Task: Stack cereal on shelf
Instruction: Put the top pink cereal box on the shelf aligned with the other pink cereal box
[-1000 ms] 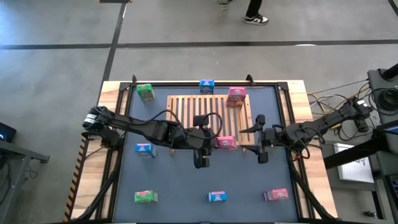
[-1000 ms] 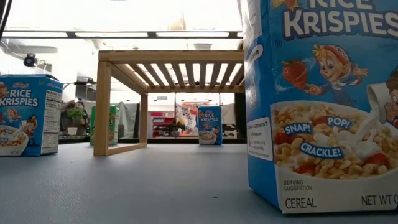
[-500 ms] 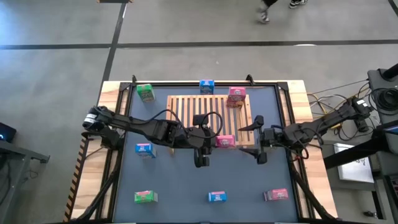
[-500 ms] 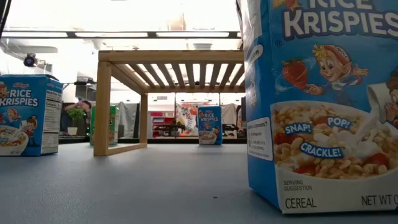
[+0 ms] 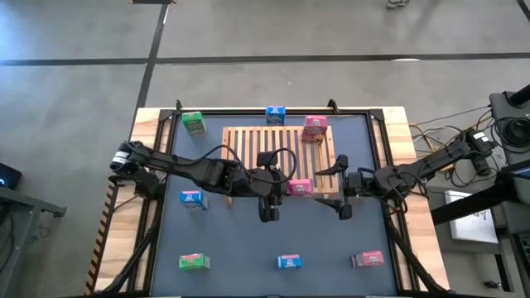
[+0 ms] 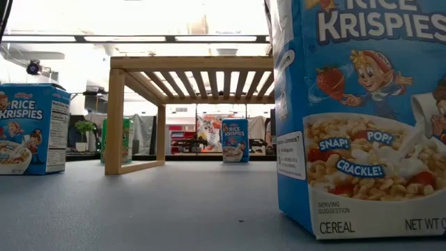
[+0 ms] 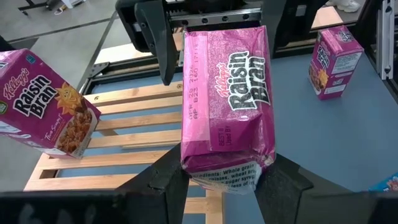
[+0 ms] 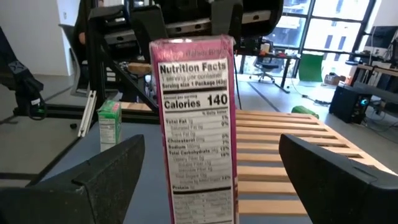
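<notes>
Clamped on a pink Raisin Bran box (image 7: 227,102), the left gripper (image 5: 291,189) holds it by its end at the near edge of the slatted wooden shelf (image 5: 248,142), fingers (image 7: 163,177) pressed to its broad front and back faces. Facing it from the other side, the right gripper (image 5: 341,186) stands spread wide, one finger either side of the same box without touching it; it holds nothing. A second pink box (image 5: 314,128) already stands on the shelf's far right corner. A blue Rice Krispies box (image 5: 275,114) and a green box (image 5: 194,123) sit just beyond the shelf, with another blue box (image 5: 191,199) by the left arm and three more along the near table edge. The step looks like a handover of this box. Next, I judge, the right gripper must close on the box as the left gripper lets go.
</notes>
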Available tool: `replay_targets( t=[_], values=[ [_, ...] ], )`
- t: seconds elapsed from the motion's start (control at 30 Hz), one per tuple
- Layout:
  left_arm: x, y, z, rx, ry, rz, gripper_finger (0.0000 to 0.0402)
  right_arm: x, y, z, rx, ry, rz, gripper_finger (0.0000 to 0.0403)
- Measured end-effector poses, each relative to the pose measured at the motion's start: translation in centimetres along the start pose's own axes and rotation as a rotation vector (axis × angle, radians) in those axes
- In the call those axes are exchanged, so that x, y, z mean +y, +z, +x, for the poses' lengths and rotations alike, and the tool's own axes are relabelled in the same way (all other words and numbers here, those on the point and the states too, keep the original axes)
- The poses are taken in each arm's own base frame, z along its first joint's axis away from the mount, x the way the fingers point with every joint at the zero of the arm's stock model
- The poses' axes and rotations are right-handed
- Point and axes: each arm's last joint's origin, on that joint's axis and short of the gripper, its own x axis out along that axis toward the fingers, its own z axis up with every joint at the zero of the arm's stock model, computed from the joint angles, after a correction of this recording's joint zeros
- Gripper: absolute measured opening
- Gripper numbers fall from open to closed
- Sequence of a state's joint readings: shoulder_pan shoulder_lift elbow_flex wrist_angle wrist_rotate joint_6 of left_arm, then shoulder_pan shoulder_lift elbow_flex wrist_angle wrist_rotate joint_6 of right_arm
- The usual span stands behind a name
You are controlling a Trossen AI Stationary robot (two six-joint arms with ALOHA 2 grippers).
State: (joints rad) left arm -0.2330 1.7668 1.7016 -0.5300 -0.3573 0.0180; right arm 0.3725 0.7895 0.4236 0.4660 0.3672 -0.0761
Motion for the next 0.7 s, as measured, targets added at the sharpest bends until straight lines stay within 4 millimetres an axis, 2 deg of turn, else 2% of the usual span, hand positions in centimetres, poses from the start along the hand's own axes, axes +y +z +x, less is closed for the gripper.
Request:
replay_targets(
  t=[0.3,0.5,0.7],
  values=[
    [0.1,0.5,0.0,-0.047,0.003,0.002,0.0137,0.1,-0.2,0.9,0.029,-0.010,-0.006,0.0355],
    [0.1,0.5,0.0,-0.047,0.002,0.004,0.0137,0.3,-0.2,1.5,0.050,-0.009,-0.029,0.0325],
    [0.1,0.2,0.0,-0.022,0.001,0.014,0.0137,0.2,0.1,1.3,0.038,-0.010,-0.028,0.0288]
  ],
)
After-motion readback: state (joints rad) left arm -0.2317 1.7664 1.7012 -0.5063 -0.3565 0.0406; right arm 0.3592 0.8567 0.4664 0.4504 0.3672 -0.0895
